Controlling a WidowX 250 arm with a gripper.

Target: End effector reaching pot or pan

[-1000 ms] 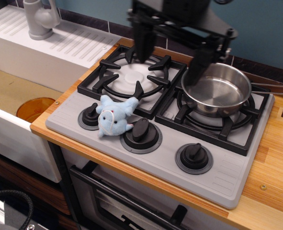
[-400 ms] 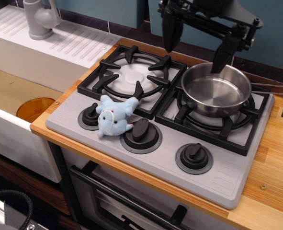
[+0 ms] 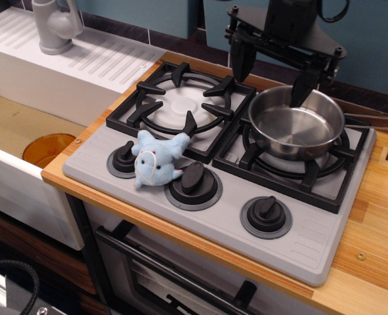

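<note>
A round shiny steel pan (image 3: pixel 297 123) sits on the right burner grate, its thin handle (image 3: pixel 374 120) pointing right. My black gripper (image 3: pixel 271 77) hangs open over the pan's far left rim. The left finger (image 3: pixel 239 60) is outside the pan, above the gap between the burners. The right finger (image 3: pixel 303 86) reaches down over the pan's far rim, and I cannot tell if it touches. Nothing is held.
A grey toy stove (image 3: pixel 200 177) with two black grates and three knobs stands on a wooden counter (image 3: pixel 371 262). A light blue plush toy (image 3: pixel 157 159) lies by the left knobs. A white sink (image 3: pixel 23 131) with a grey faucet (image 3: pixel 54 26) is at left.
My gripper has moved right and back from above the left burner towards the pan, then dropped slightly. The pan and plush toy have not moved.
</note>
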